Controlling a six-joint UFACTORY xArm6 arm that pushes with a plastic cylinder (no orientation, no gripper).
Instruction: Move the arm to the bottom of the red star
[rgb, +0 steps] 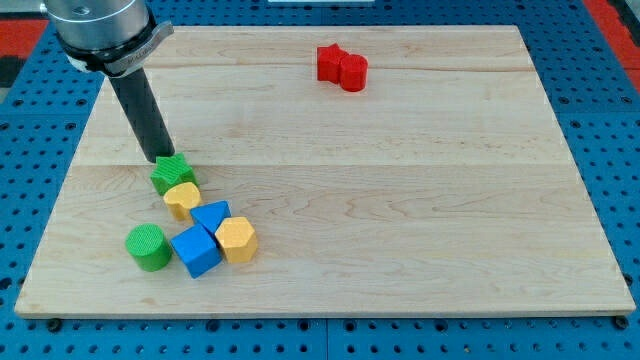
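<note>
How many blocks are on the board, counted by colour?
Red: 2, the red star and the red cylinder near the view's top.
Green: 2, the green star beside my tip and the green cylinder.
Yellow: 2, and.
Blue: 2, and.
Total: 8

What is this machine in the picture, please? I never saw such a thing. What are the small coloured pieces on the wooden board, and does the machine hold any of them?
This is a robot arm seen by one camera, from above and in front. It has no hand, only a dark rod. My tip slides on the wooden board and pushes blocks; it holds nothing. Now it sits right at the green star, on its top-left side. Below lie a yellow block, a blue triangle, a blue cube, a yellow hexagon and a green cylinder. The red star, the target, lies far off near the view's top.
</note>
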